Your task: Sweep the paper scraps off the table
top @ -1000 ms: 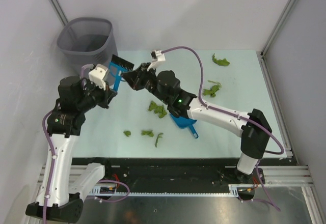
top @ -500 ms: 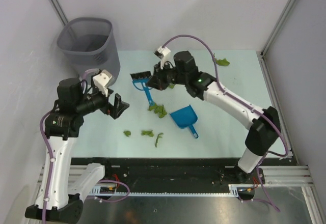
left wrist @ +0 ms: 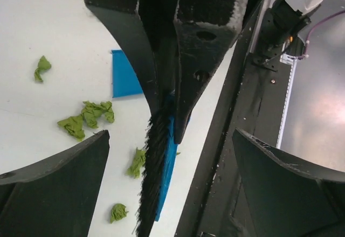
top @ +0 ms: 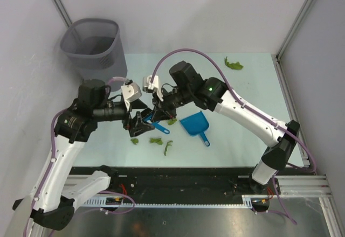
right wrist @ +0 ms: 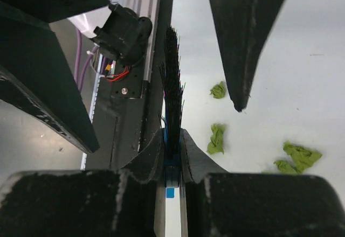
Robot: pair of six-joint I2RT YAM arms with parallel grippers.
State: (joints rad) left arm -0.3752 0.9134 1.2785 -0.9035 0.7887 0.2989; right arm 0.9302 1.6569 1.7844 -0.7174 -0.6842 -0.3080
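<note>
Right arm stretched far over to the left, elbow high, right gripper (top: pixel 153 113) pinched tight on the blue brush (right wrist: pixel 172 91), bristles sticking out past the fingertips. Facing it, left gripper (top: pixel 137 123), spread wide, gripping nothing. Down on the pale green table (top: pixel 253 91): paper scraps (top: pixel 156 140) scattered near the brush, another far back; blue dustpan (top: pixel 194 124) alongside, grey mesh wastebasket (top: pixel 94 43) beyond the far-left corner.
</note>
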